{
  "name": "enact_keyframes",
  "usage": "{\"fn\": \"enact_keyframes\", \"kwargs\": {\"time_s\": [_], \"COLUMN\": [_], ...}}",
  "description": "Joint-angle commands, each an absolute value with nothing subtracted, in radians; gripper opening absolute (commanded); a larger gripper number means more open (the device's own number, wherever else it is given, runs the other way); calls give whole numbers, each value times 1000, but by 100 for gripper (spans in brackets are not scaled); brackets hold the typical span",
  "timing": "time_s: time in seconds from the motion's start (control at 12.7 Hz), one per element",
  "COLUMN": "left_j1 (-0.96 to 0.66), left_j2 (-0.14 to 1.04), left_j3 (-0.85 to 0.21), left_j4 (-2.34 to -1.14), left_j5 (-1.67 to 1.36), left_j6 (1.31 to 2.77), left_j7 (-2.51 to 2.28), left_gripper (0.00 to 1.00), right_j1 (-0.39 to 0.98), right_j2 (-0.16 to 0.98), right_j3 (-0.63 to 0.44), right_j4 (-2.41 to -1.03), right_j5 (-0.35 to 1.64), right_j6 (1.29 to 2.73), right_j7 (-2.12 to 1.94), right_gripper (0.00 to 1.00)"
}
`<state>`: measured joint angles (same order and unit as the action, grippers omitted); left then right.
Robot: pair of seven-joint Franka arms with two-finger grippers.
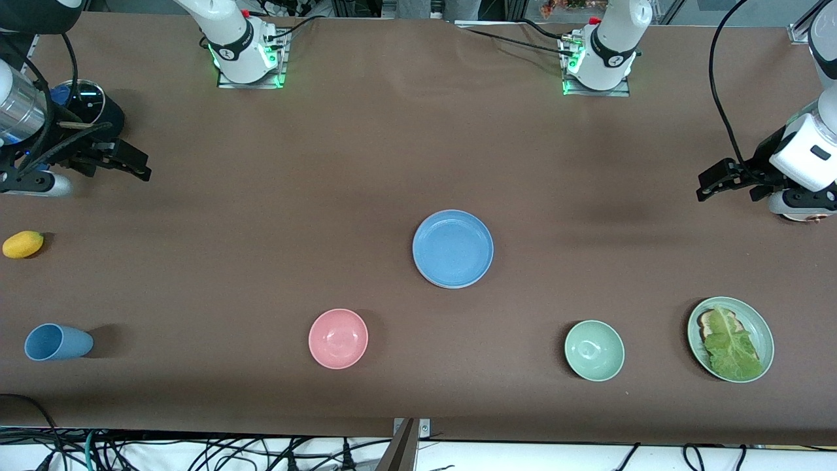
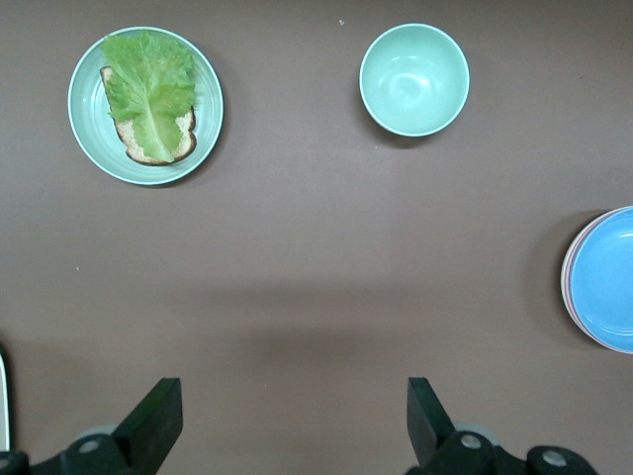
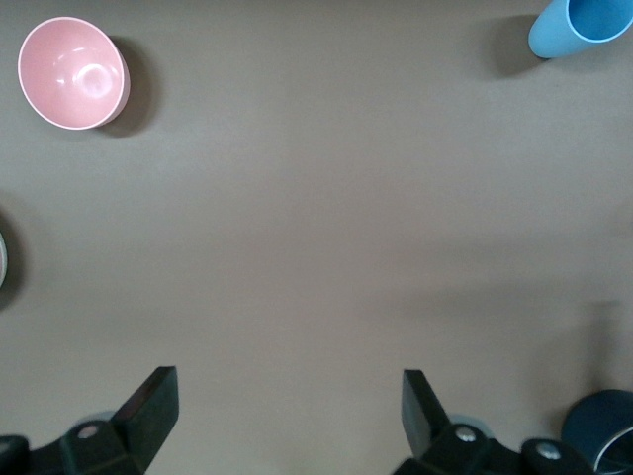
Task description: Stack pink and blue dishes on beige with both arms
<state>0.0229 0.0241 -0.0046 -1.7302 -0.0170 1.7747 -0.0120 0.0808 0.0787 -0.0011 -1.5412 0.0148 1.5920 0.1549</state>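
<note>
Blue plate (image 1: 452, 248) topped the stack at mid-surface, between both pincers and well apart from each. Left pincer (image 2: 294, 421) hung spread over bare surface (image 1: 588, 196) near the lettuce plate (image 2: 145, 105). Right pincer (image 3: 289, 414) hung spread near the blue cup (image 3: 579, 27).

No legible text or labels, seemingly, anywhere.

Even overhead light fills all views, sharp throughout, leaving soft shadows toward three o'clock of the pink bowl (image 1: 338, 338) and cup (image 1: 56, 342).
</note>
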Motion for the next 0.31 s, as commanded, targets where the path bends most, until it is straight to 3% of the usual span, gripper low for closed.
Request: {"fn": "enact_keyframes", "kwargs": {"time_s": [0.0,0.24], "left_j1": [28,28], "left_j2": [28,28], "left_j3": [-8,-8], "left_j4": [-1715,-1715], "left_j5": [-28,-28], "left_j6": [1756,1756], "left_j7": [5,15], "left_gripper": [100,100], "right_j1": [69,72], "right_j2": [84,86], "right_j3": [2,3], "right_j4": [-1520,-1523], "right_j5": [35,35], "right_j6": [1583,1583], "right_j7": [137,140], "right_gripper": [100,100]}}
